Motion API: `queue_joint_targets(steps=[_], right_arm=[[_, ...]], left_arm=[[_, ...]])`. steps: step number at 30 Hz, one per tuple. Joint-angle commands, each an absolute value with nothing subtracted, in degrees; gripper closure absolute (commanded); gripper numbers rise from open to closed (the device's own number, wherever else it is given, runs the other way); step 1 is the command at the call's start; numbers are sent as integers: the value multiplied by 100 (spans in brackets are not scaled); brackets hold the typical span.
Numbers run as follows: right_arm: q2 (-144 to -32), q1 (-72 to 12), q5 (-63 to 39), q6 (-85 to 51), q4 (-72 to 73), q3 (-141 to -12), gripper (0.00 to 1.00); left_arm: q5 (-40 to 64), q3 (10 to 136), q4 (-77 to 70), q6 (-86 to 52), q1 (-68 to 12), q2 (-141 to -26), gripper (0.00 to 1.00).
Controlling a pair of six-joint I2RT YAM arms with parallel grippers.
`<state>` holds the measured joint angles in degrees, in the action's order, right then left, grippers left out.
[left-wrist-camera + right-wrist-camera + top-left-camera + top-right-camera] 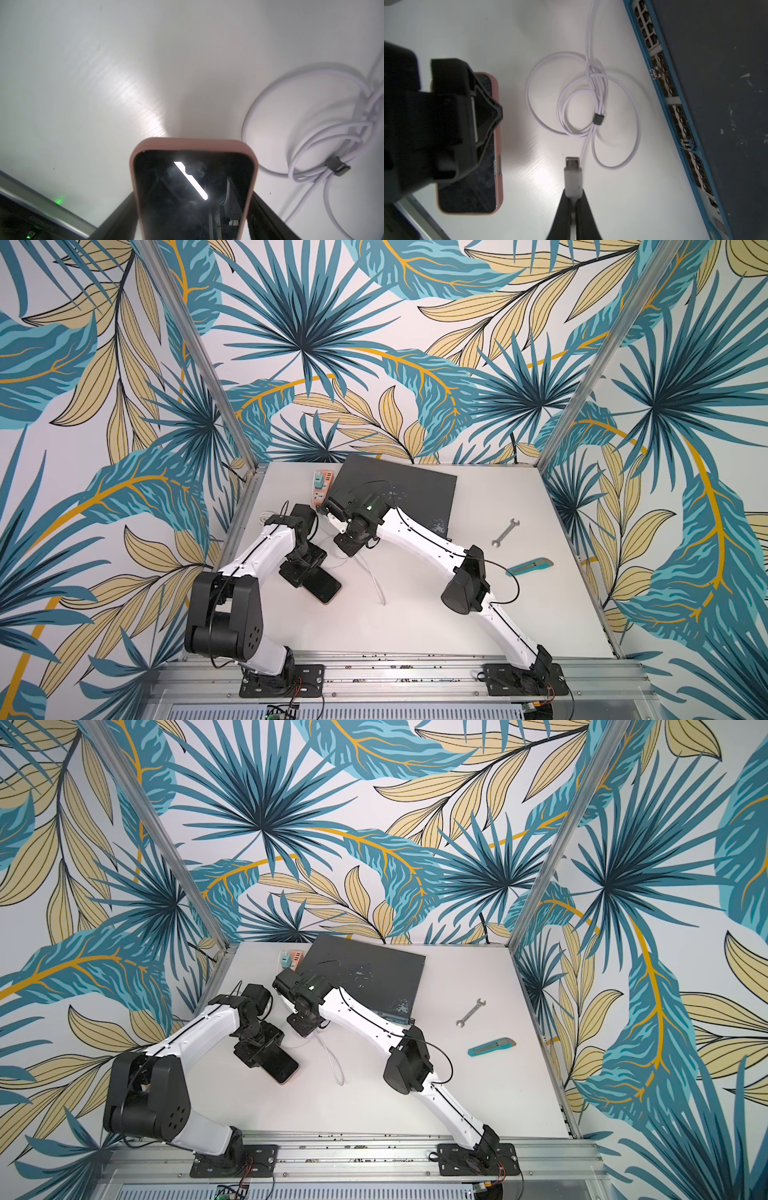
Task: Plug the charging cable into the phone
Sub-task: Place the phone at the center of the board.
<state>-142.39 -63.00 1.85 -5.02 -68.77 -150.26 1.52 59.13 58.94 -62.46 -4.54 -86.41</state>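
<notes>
White plastic, the charging cable connector is pinched in the right gripper beside the phone, which is held above the table, straddled and apparently clamped by the left gripper. Misalignment could be caused by the tied loops dragging.

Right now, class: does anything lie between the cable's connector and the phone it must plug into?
Nothing visible does. The right gripper pinches the charging cable's connector, and only open air separates it from the phone, which sits between the left gripper's fingers. The cable's tied loops lie beyond.
</notes>
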Motion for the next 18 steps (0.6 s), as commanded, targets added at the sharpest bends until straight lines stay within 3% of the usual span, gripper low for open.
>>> queue_joint_targets(steps=[1, 9, 18], right_arm=[[-14042, -6201, -500, -298, -6462, -15342, 100], [-14016, -5920, 461, -526, -6594, -15544, 100], [-13686, -5903, 402, -510, -6601, -15247, 100]], left_arm=[[267, 5828, 5811, -6240, -144, -8337, 100], [298, 5625, 5553, -6377, -87, -8719, 100], [142, 5500, 5142, -6471, -81, -9379, 100]])
